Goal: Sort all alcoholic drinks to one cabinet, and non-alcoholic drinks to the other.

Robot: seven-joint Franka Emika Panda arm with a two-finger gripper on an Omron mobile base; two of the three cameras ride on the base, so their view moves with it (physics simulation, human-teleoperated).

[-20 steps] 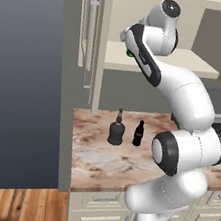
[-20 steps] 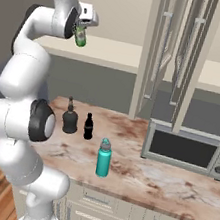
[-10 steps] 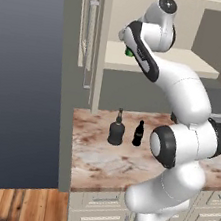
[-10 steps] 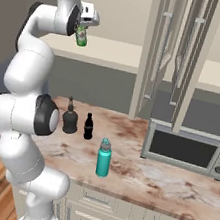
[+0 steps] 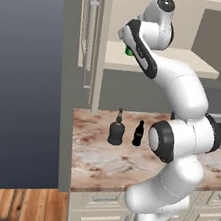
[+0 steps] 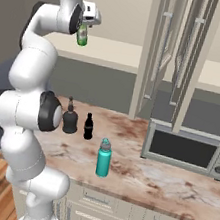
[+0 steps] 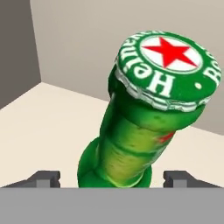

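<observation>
Up in the open left cabinet, the beer bottle (image 7: 135, 127) stands upright on the shelf (image 6: 115, 59), long axis vertical, its green cap with the red star pointing straight up toward the hand camera. From the right base view the beer bottle (image 6: 83, 35) hangs just below the hand (image 6: 86, 23), base at about shelf level; whether it touches the shelf I cannot tell. The hand (image 7: 113, 177) is around the bottle's body, fingertips (image 7: 47, 177) against the glass on both sides, still gripping it. From the left base view a sliver of green bottle (image 5: 128, 50) peeks out beside the wrist.

The arm reaches high, folded at the elbow, forearm stretched up and into the cabinet, hand pointing down over the bottle.

Down on the marbled surface (image 6: 138, 167), the squat black bottle (image 6: 70, 119) and the cola bottle (image 6: 88, 127) stand upright just beside each other near the back wall. The teal bottle (image 6: 104, 157) stands upright nearer the front edge, apart from them. A microwave (image 6: 189, 150) sits to the right, under the second cabinet with its doors (image 6: 180, 53) swung open.
</observation>
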